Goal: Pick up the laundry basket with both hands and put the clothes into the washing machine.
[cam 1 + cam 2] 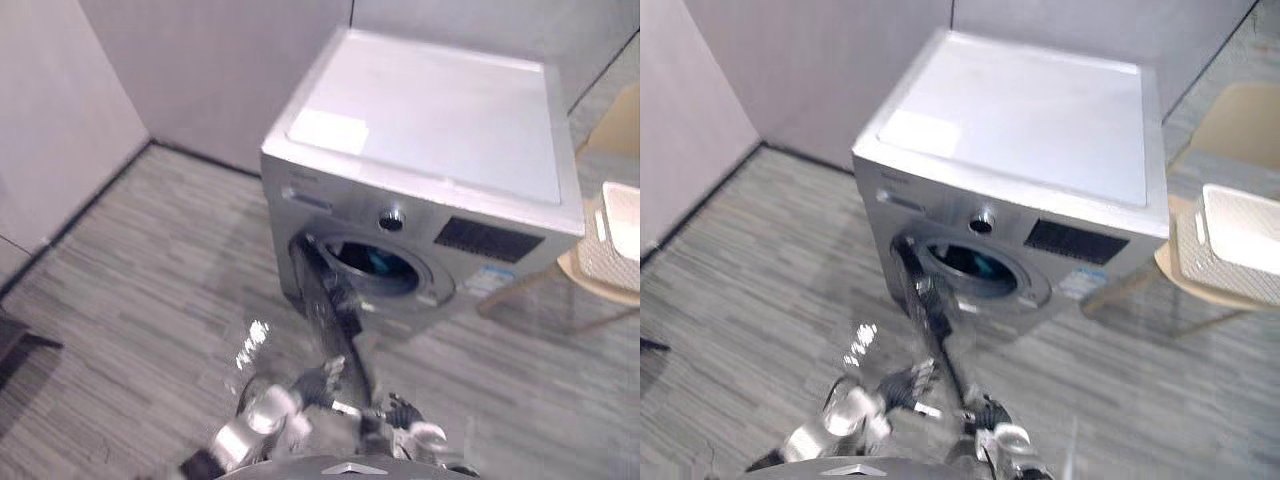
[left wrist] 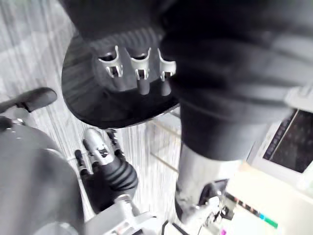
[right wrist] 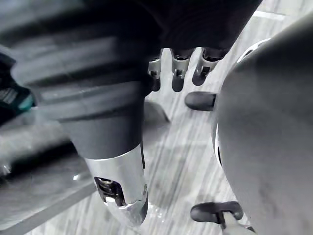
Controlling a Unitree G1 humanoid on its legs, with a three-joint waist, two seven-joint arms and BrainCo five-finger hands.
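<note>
The silver washing machine [image 1: 420, 130] with a white top stands ahead, its round door [image 1: 325, 300] swung open toward me. A teal cloth [image 1: 380, 262] lies inside the drum. The white laundry basket [image 1: 1235, 240] rests on a pale wooden chair [image 1: 1200, 280] to the right of the machine. My left hand [image 1: 262, 410] and right hand [image 1: 415, 432] hang low in front of the open door, far from the basket. Both hold nothing, with fingers [image 2: 139, 73] and fingers [image 3: 178, 68] relaxed.
Pale walls close the left side and the back behind the machine. A dark object [image 1: 15, 345] juts in at the left edge of the grey plank floor [image 1: 150, 260]. The open door sticks out over the floor between me and the drum.
</note>
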